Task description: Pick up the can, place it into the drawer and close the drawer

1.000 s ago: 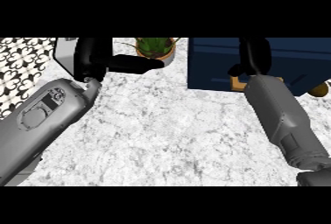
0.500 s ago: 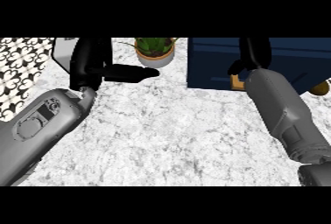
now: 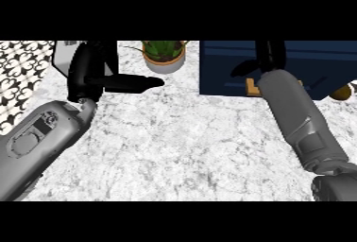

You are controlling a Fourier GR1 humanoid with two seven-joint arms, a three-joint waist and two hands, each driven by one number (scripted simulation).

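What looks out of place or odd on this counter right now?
Nothing stands out. The potted plant stands upright on the marble counter, nothing looks spilled, and the blue drawer looks undamaged.

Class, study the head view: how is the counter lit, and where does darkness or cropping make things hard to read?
Head view: the marble counter is evenly lit, without glare or hard shadows; the black right hand merges with the dark blue drawer, so its pose is unreadable; the potted plant is cropped at the top; the left hand shows clearly against the counter.
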